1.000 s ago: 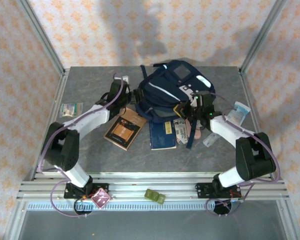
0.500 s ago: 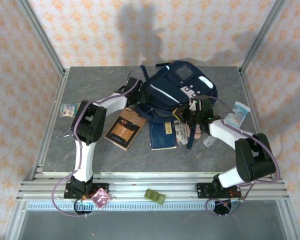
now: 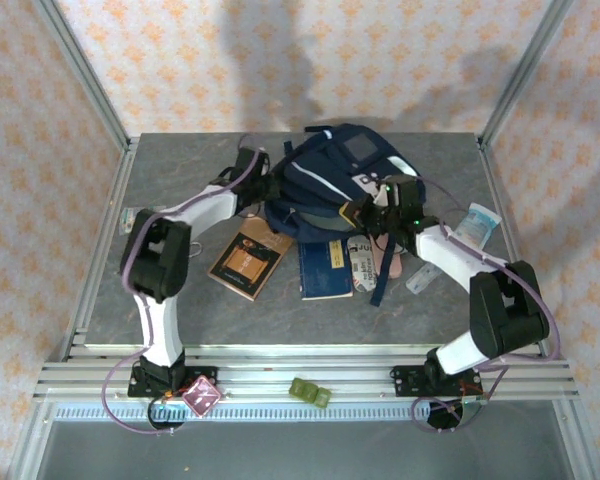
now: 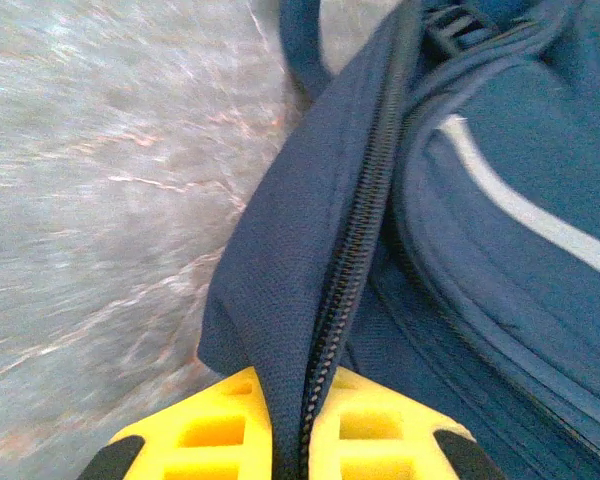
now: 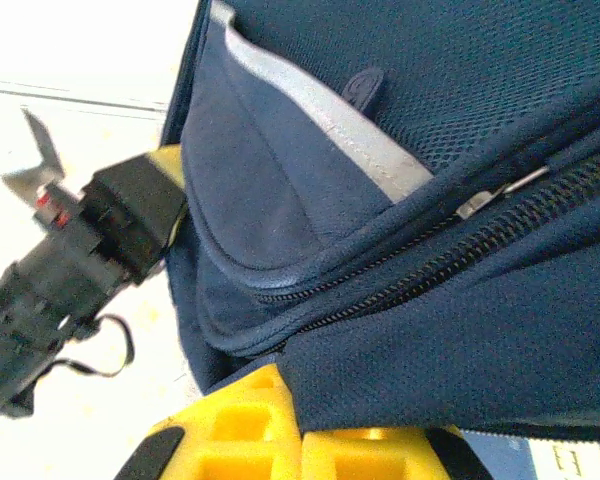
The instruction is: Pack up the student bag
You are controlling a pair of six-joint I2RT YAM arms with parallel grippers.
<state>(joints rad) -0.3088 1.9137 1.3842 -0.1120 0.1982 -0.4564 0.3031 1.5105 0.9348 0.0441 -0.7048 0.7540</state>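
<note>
the left claw (image 4: 295, 432) and right claw (image 5: 302, 425) each pinch shut on opposite edges of the navy student bag (image 3: 345, 180), lying far-centre on the tabletop (image 3: 280, 315), seemingly to spread its zippered mouth for packing.

Pale floral wallpaper (image 3: 180, 60), grey tabletop (image 3: 265, 322)

The top camera looks down from high up at the near side onto the whole counter (image 3: 230, 310). Both wrist cameras sit very close against the student bag (image 3: 330, 185), one on each side.
</note>
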